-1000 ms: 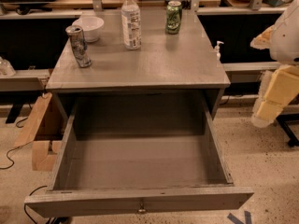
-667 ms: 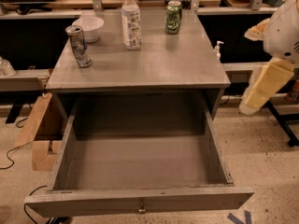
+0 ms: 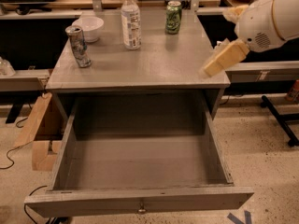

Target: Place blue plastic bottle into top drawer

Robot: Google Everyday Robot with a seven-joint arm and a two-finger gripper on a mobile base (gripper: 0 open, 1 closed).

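Note:
The blue plastic bottle (image 3: 131, 22), clear with a white cap and pale label, stands upright at the back middle of the grey cabinet top (image 3: 140, 66). The top drawer (image 3: 140, 200) is pulled wide open below, with nothing inside it and a small knob at its front centre. My gripper (image 3: 220, 60), cream-coloured on a white arm, hangs over the right edge of the cabinet top. It is well to the right of the bottle, nearer the front, and holds nothing.
A green can (image 3: 173, 17) stands right of the bottle. A silver patterned can (image 3: 78, 45) and a white bowl (image 3: 89, 28) are at the left. A cardboard box (image 3: 39, 129) leans on the floor at the left. A black stand leg (image 3: 280, 120) lies at the right.
My arm has swung left from beside the cabinet, bringing the gripper over the right edge of the cabinet top. The bottle, the cans and the drawer have not moved.

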